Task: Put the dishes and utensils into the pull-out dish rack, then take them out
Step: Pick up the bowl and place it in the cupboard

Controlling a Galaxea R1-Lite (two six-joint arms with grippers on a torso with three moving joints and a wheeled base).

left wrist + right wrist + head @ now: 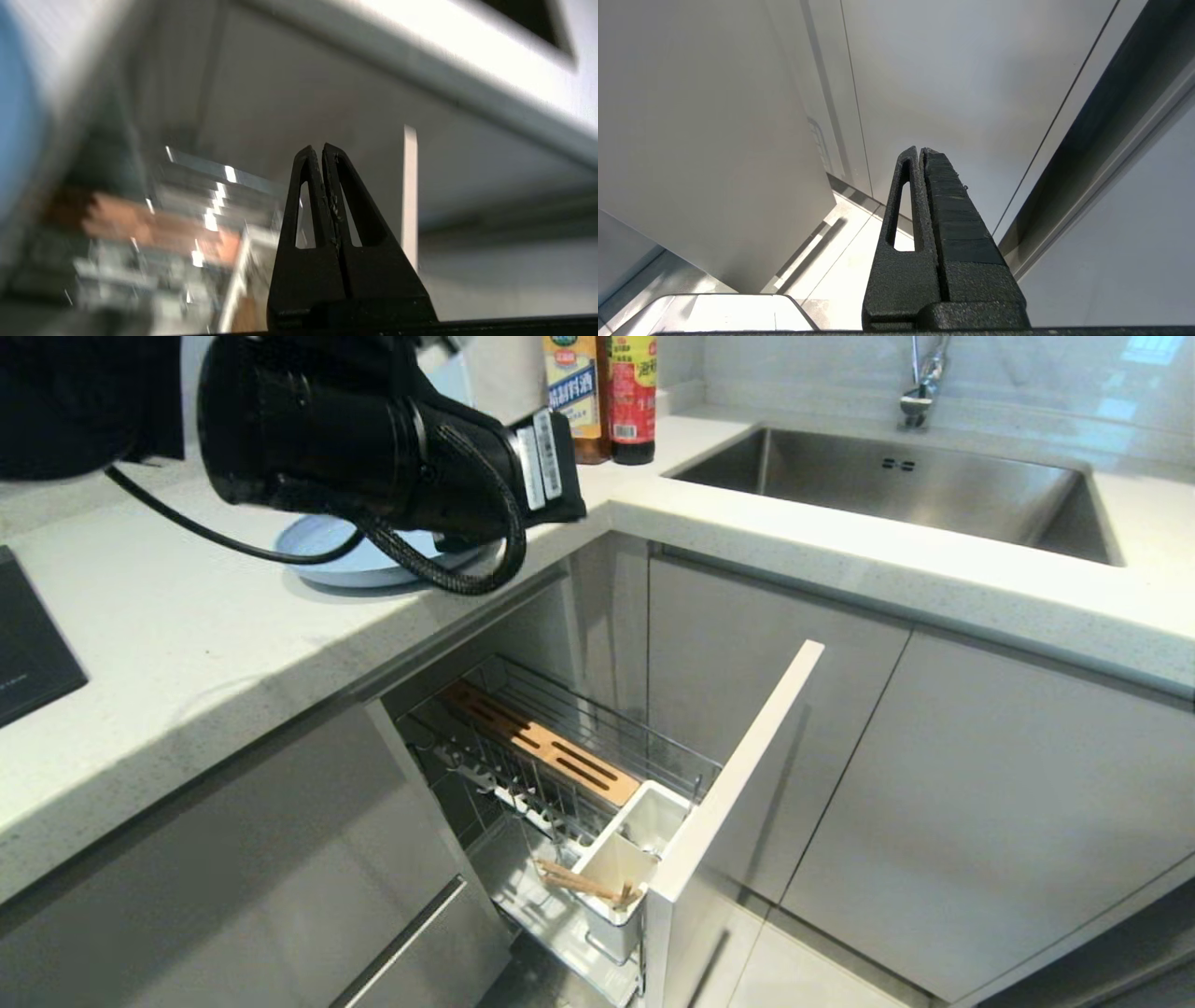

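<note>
The pull-out dish rack (560,775) is standing drawn out of the grey cabinet run under the white countertop (187,653), and everything else is being placed against it here. Up and to the left of the rack, on the countertop, the light-blue plate (322,546) is lying flat, with the left arm (373,448) hanging above it and hiding much of its rim. The left gripper (321,150) is showing in its own wrist view with both fingers pressed together and nothing between them; past its tips, the rack's wire and bamboo are appearing only as a blur.

Inside the rack, the slotted bamboo strip (541,742) is running along the far side of the wire basket. Toward the rack's front end, a white plastic utensil holder is sitting against the pale front panel (738,765). The chopsticks (583,882) are leaning in the holder, their ends sticking out over its rim.

Up and to the right of the rack, two bottles (607,392) are standing on the countertop, and further right the steel sink (896,485) is lying under its tap (920,378).

The right gripper (920,151) is hanging low beside grey cabinet fronts, fingers closed together and gripping nothing.
</note>
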